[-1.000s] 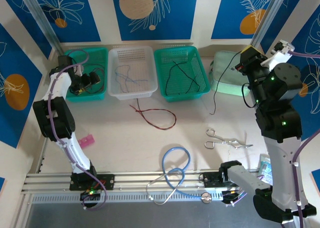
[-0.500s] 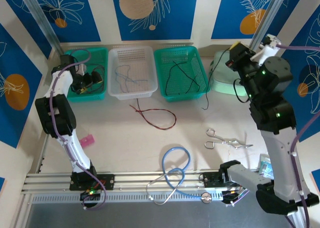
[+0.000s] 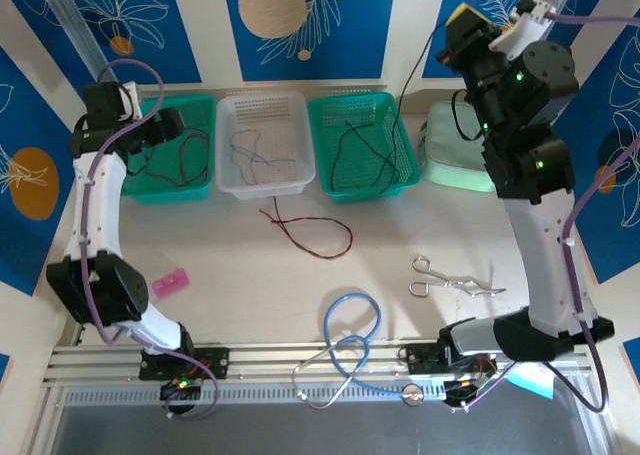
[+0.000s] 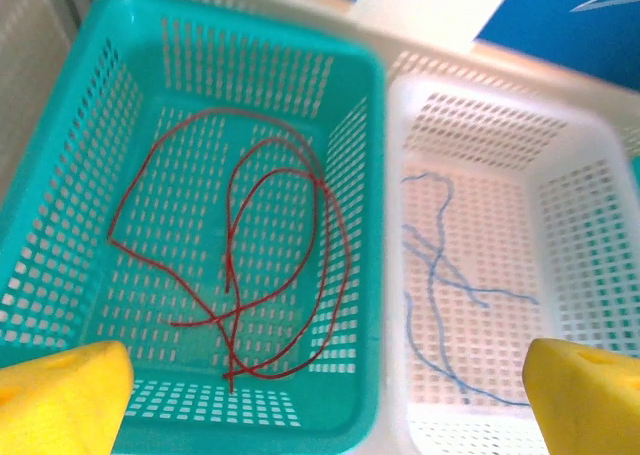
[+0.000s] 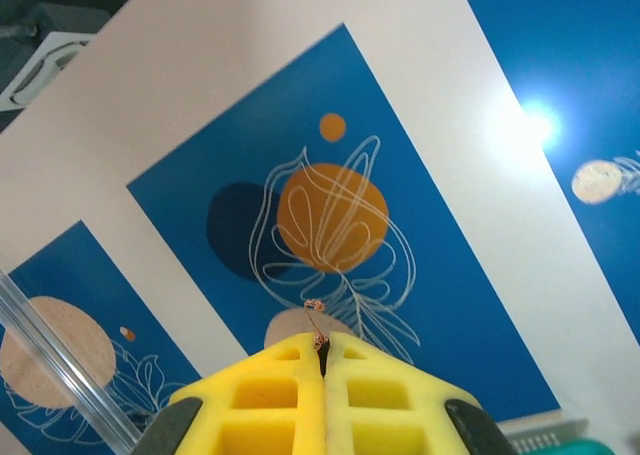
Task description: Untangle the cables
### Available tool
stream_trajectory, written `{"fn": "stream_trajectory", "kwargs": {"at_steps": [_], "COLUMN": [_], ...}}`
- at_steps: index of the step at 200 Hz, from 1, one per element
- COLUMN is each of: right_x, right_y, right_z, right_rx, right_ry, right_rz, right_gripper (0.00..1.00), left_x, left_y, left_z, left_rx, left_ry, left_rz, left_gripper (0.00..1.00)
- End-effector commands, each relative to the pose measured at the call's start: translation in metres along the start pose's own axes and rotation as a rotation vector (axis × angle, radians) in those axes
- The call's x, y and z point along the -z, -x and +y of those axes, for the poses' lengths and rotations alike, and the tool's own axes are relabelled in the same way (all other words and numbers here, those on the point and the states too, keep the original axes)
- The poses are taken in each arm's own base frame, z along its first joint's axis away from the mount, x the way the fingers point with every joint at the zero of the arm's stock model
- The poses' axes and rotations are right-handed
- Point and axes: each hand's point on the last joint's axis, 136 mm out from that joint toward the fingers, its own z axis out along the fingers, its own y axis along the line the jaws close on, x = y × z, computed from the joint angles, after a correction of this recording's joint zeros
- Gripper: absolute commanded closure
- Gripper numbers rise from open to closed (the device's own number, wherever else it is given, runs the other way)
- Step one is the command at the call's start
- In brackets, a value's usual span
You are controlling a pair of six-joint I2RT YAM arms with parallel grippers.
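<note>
**Five thin cables: three in baskets, one loose on the worktop (image 3: 250,285), one held by the right end effector.**
Red cable (image 4: 230,245): overlapping loops on the floor of the teal basket (image 4: 372,175), upper left. Blue-grey cable (image 4: 437,285): wavy, in the adjacent white basket (image 4: 470,85). Black cable (image 3: 362,143): in the green basket (image 3: 360,190), with a second black cable rising to the pinching right end effector (image 3: 455,25), upper right. Red-and-black cable (image 3: 318,237): open loop, centre.

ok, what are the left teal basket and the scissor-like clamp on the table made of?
Left teal basket: likely moulded plastic, slightly glossy; even colour, regular slotted grid. Scissor-like clamp: probably bare metal; silvery, thin, bright glints, though too small to be sure.
</note>
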Motion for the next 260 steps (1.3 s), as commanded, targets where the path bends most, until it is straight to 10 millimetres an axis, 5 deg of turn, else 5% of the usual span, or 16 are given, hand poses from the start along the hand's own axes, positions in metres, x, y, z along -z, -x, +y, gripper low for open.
{"fn": "stream_trajectory", "kwargs": {"at_steps": [1, 28, 65, 107, 140, 173, 217, 260], "right_x": [-0.016, -0.043, -0.076, -0.115, -0.143, -0.152, -0.124, -0.094], "right_y": [0.016, 0.015, 0.009, -0.035, -0.109, -0.198, -0.322, -0.416], "right_z": [0.018, 0.03, 0.035, 0.013, -0.026, -0.076, -0.168, -0.223], "right_rx": [0.028, 0.057, 0.109, 0.12, 0.169, 0.279, 0.278, 0.226], "right_ry": [0.05, 0.073, 0.078, 0.032, -0.081, -0.194, -0.414, -0.524], "right_rz": [-0.059, -0.066, -0.068, 0.006, 0.173, 0.359, 0.647, 0.898], "right_gripper": [1.0, 1.0, 1.0, 1.0, 1.0, 1.0, 1.0, 1.0], "left_x": [0.012, 0.029, 0.043, 0.052, 0.066, 0.069, 0.067, 0.067], "left_y": [-0.014, -0.04, -0.102, -0.169, -0.191, -0.199, -0.209, -0.217], "left_z": [-0.019, -0.061, -0.114, -0.154, -0.191, -0.201, -0.196, -0.192], "left_rx": [-0.033, -0.046, -0.011, 0.011, 0.02, 0.038, 0.056, 0.054], "left_ry": [-0.034, -0.143, -0.3, -0.404, -0.541, -0.572, -0.544, -0.524], "left_rz": [0.008, 0.015, 0.082, 0.218, 0.271, 0.294, 0.317, 0.333], "left_gripper": [0.01, 0.01, 0.01, 0.0, 0.0, 0.01, 0.01, 0.01]}}
